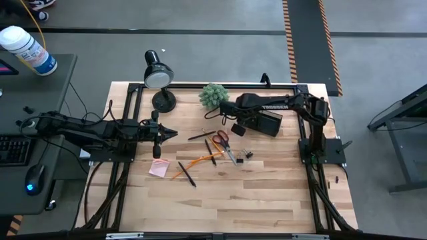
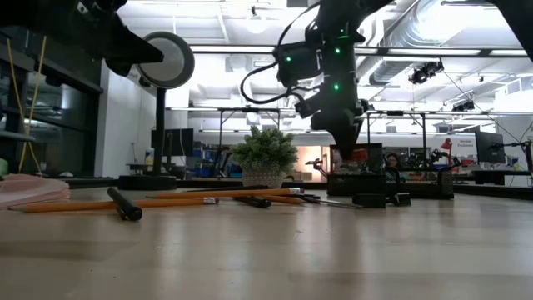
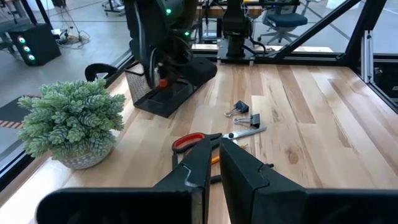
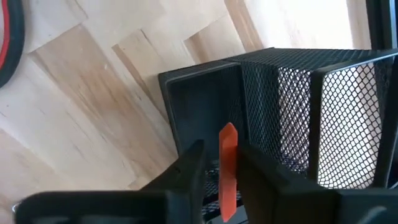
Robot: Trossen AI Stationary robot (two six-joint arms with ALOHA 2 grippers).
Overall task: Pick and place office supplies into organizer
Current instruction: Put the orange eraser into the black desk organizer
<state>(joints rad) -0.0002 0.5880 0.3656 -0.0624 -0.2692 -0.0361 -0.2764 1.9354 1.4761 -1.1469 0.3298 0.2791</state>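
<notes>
A light wood-plank table (image 1: 267,200) stands on grey flooring; "TROSSEN" shows on the right arm. The right gripper (image 4: 219,163) clamps an orange eraser (image 4: 227,168) above the mesh organizer (image 4: 298,106); the left gripper (image 3: 214,163) waits closed.

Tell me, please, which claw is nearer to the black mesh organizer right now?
The right claw: it hangs directly over the organizer, gripping an orange eraser above a compartment. The left claw sits shut well away, past the scissors.
</notes>
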